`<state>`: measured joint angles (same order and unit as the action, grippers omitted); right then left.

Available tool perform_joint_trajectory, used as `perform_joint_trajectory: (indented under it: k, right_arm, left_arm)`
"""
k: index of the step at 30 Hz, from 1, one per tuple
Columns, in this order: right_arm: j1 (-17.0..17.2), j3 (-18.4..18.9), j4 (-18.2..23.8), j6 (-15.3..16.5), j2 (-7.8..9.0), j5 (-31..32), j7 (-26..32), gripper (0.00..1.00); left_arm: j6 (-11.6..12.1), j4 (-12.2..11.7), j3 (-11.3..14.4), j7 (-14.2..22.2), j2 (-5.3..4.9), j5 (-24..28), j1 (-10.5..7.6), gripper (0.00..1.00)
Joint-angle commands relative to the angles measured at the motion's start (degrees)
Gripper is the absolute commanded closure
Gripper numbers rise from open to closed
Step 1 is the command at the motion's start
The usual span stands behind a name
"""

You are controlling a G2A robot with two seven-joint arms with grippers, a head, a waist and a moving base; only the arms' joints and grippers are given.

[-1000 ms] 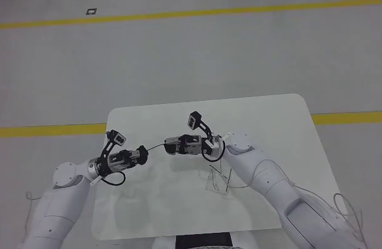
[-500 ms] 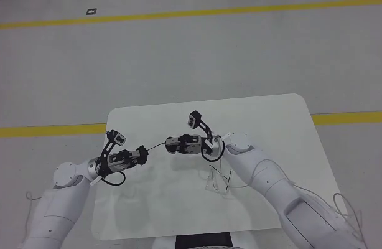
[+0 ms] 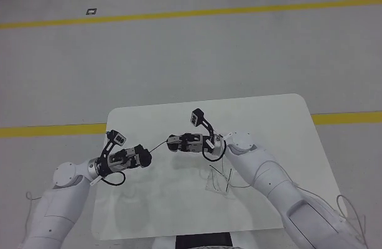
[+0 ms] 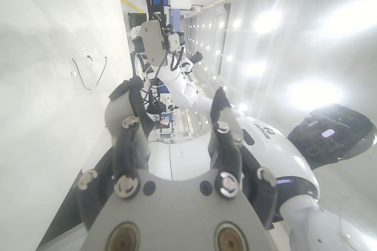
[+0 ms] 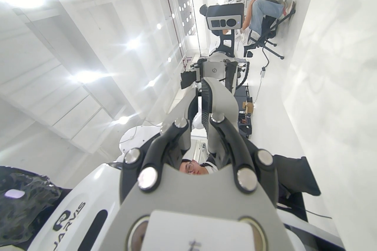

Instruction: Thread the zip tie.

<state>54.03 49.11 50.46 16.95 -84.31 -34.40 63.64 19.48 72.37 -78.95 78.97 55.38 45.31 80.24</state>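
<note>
From the top, I see my right hand point(image 3: 170, 144) clenched on the zip tie point(image 3: 157, 147) above the desk's point(image 3: 272, 118) middle, with its free end near my left hand point(image 3: 143, 157). The left wrist view shows that hand's fingers point(image 4: 134, 99) spread, released. In the right wrist view, the fingers point(image 5: 219, 96) are pressed together.

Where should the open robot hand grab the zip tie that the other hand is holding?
Probably the free end of the zip tie, which sticks out from the shut right gripper toward the left gripper. Its open fingers face that tip, so come straight along the strap and pinch just behind the tip.
</note>
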Motion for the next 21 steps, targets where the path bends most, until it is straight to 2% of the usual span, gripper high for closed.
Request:
perform_joint_trajectory:
  k: [1, 5, 21]
  right_arm:
    - [0.39, 0.24, 0.69, 0.19, 0.07, 0.02, -0.28, 1.00]
    - [0.75, 0.31, 1.80, 0.68, 0.13, 0.76, -0.67, 1.00]
    - [0.70, 0.14, 1.86, 0.59, 0.10, 1.09, -0.64, 1.00]
  left_arm:
    - [0.00, 0.00, 0.00, 0.00, 0.00, 0.00, 0.00, 0.00]
    - [0.00, 0.00, 0.00, 0.00, 0.00, 0.00, 0.00, 0.00]
    - [0.00, 0.00, 0.00, 0.00, 0.00, 0.00, 0.00, 0.00]
